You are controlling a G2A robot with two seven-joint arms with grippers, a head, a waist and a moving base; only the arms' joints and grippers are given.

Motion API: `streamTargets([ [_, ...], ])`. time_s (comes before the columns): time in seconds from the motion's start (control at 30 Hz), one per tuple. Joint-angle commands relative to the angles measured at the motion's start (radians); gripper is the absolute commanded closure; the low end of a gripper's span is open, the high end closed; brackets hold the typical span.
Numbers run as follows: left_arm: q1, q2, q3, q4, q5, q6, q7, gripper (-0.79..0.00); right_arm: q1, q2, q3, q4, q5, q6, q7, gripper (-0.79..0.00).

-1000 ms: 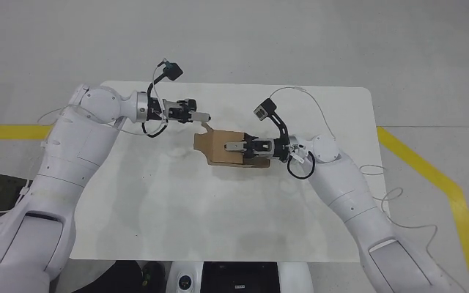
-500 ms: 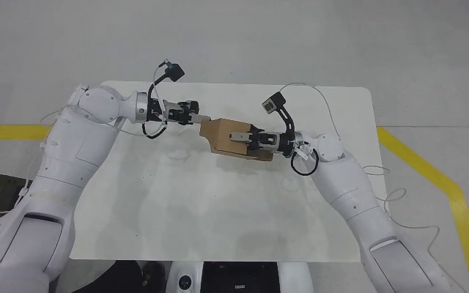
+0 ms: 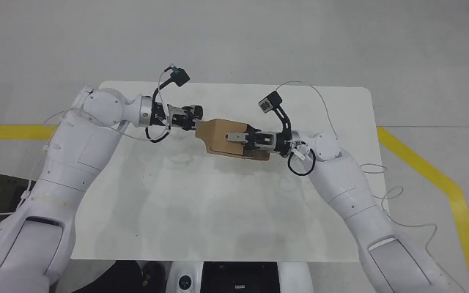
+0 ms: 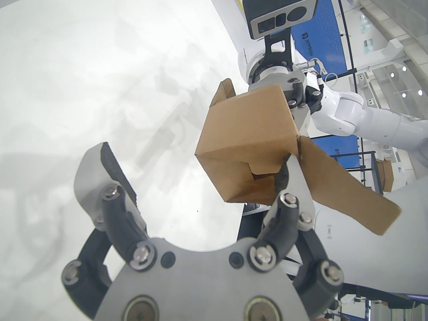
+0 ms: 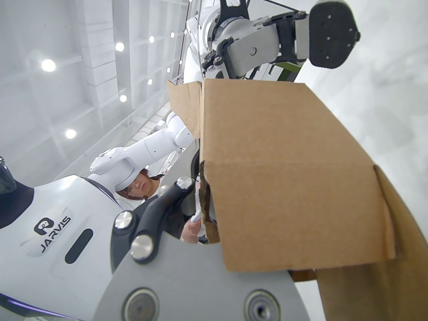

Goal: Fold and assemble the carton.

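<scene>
A brown carton (image 3: 220, 136) hangs above the middle of the white table (image 3: 220, 220), its body squared up and its end flaps loose. My right gripper (image 3: 245, 139) is shut on the carton's right end, with one finger lying across the top panel. In the right wrist view the carton (image 5: 284, 175) hides one of those fingers and part of the other. My left gripper (image 4: 200, 168) is open at the carton's (image 4: 247, 135) left end. One of its fingers (image 4: 294, 175) presses into the fold beside a long open flap (image 4: 347, 192); the other finger (image 4: 107, 165) stands clear. Its pad (image 5: 331, 38) shows beyond the carton.
The white table has bare surface all round beneath the carton. Yellow floor tape (image 3: 421, 165) runs past the table's right side and another strip (image 3: 22, 132) lies on the left.
My right gripper has carried the carton up a little. My left gripper has closed in on the carton's left end and now touches it.
</scene>
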Motion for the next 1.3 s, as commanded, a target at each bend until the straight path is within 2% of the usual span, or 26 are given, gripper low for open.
streamTargets([
  [0.0,0.001,0.0,-0.001,-0.004,0.001,0.0,0.001,-0.785,0.0,-0.002,-0.003,-0.001,0.001,-0.001,0.001,0.0],
  [0.67,0.003,0.003,-0.011,-0.002,0.0,0.005,0.0,-0.785,0.005,-0.008,0.004,0.031,-0.006,-0.013,-0.011,0.0],
  [0.83,-0.001,0.006,-0.021,0.023,0.0,0.008,0.004,-0.785,0.0,0.007,0.034,0.053,-0.088,-0.009,-0.063,0.0],
  [1.0,-0.007,0.009,-0.034,0.036,-0.013,0.012,0.004,-0.785,-0.013,0.023,0.051,0.045,-0.198,0.038,-0.116,0.0],
  [1.27,0.003,0.014,-0.044,-0.025,-0.028,0.0,-0.006,-0.785,-0.034,0.031,0.053,-0.001,-0.263,0.084,-0.164,0.0],
])
